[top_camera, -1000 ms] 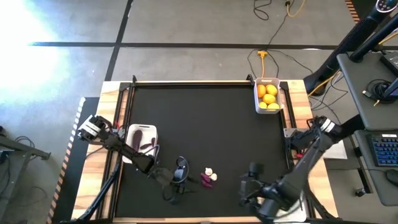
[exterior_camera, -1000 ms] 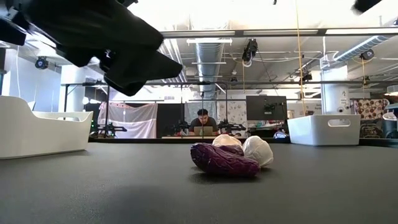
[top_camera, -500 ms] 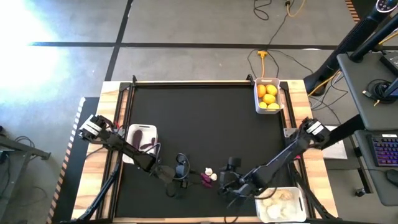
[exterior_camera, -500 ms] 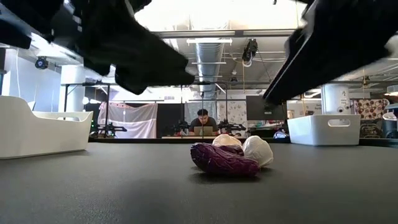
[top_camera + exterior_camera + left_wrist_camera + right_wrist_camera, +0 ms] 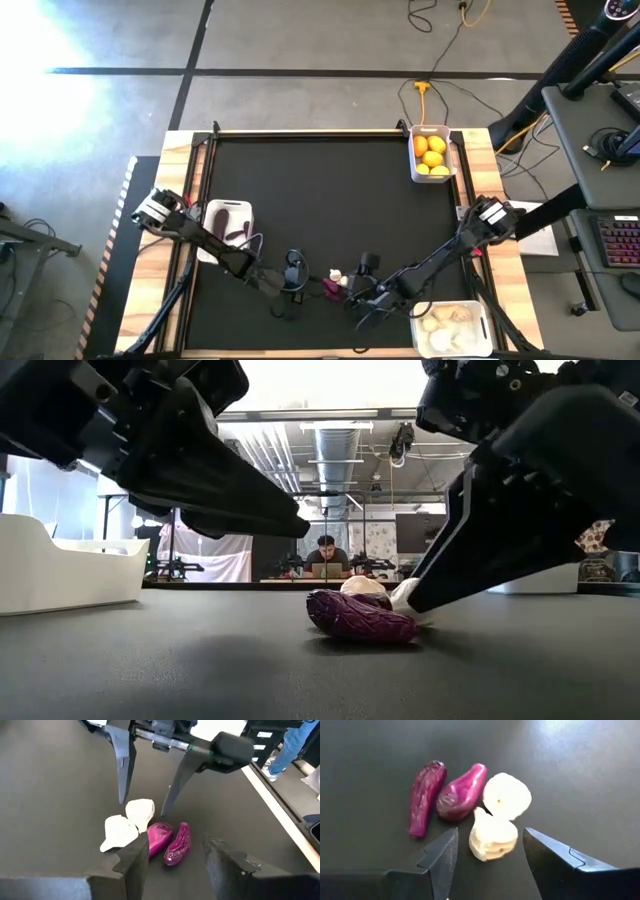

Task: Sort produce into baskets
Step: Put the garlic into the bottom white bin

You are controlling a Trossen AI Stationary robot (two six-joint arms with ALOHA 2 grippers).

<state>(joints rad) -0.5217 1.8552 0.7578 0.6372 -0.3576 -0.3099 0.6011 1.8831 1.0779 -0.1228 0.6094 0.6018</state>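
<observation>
Garlic bulbs, two of them (image 5: 496, 822), lie w/ two purple eggplant-like veg (image 5: 442, 795) in one touching cluster near the table's front edge, roughly mid-way across.

Change: a sec ago the right gripper (image 5: 362, 288) was well off to the right of the pile; it has since swung in and now sits just beside it, fingers spread wide w/ nothing held, the nearer bulb framed between them in its wrist view. Left gripper (image 5: 290, 285) has crept closer too, from the other side; also spread and empty, lined up on the purple pair.

Bins: citrus bin (image 5: 433, 153) at far right corner w/ yellow fruit in; garlic bin (image 5: 448, 326) at front right w/ bulbs in; purple-veg bin (image 5: 226, 226) at left.

Meaning, prob.: only these four left to sort. Right looks set for a bulb, left for an eggplant. Risk: both arms crowd one tight pile, so a grab may nudge the neighbours.
</observation>
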